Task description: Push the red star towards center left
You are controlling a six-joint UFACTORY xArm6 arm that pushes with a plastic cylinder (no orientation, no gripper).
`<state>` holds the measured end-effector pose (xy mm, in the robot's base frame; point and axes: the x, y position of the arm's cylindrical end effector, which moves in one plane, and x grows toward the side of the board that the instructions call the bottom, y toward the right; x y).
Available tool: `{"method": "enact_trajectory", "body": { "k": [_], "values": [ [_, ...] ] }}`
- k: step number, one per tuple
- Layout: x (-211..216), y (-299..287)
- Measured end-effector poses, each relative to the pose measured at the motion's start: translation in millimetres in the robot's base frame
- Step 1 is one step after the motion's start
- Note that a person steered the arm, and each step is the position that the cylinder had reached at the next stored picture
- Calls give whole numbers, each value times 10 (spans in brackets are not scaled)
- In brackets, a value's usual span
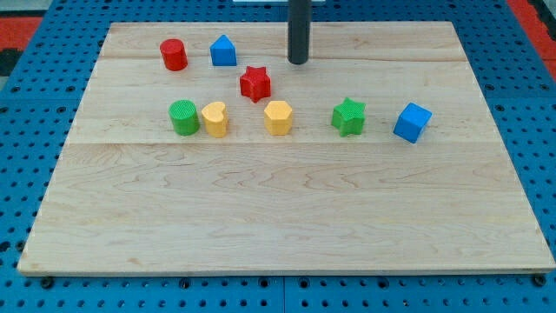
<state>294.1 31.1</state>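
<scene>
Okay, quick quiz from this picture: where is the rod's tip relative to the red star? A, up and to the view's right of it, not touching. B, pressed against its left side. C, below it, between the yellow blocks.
A: my tip sits toward the view's top right of the red star, with bare board between them.
</scene>
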Motion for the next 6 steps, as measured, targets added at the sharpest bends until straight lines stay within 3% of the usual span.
{"method": "enact_trajectory", "body": {
  "k": [1,4,5,6],
  "values": [
    [398,-131],
    [420,-2223],
    [41,-2321],
    [184,-2623]
  ]
}}
